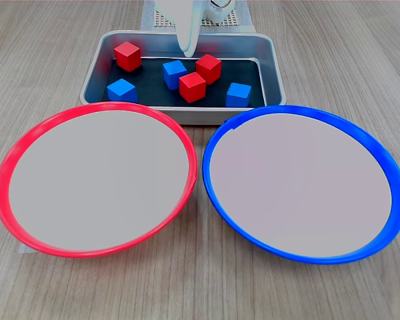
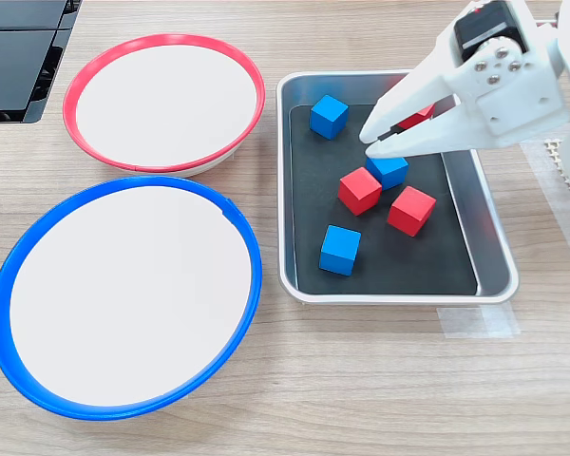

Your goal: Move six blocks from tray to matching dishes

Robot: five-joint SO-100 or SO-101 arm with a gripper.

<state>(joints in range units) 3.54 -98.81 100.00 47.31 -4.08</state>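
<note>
A silver tray [image 1: 270, 63] with a black bottom sits at upper centre of the first exterior view, on a wood-grain table [image 1: 47, 60]. Inside lie six blocks: red ones at [image 1: 128, 56], [image 1: 209, 68] and [image 1: 193, 87], blue ones at [image 1: 175, 74], [image 1: 122, 90] and [image 1: 239, 95]. A white gripper [image 1: 187, 40] hangs over the tray's far side; its jaws cannot be made out. In front, filling the lower frame, stand the red-rimmed dish [image 1: 17, 153] at left and the blue-rimmed dish [image 1: 380, 160] at right, rims nearly touching.

Wood-grain table [image 1: 360, 60] w/ tray [image 1: 272, 63], red dish [image 1: 13, 160], blue dish [image 1: 387, 167].
</note>
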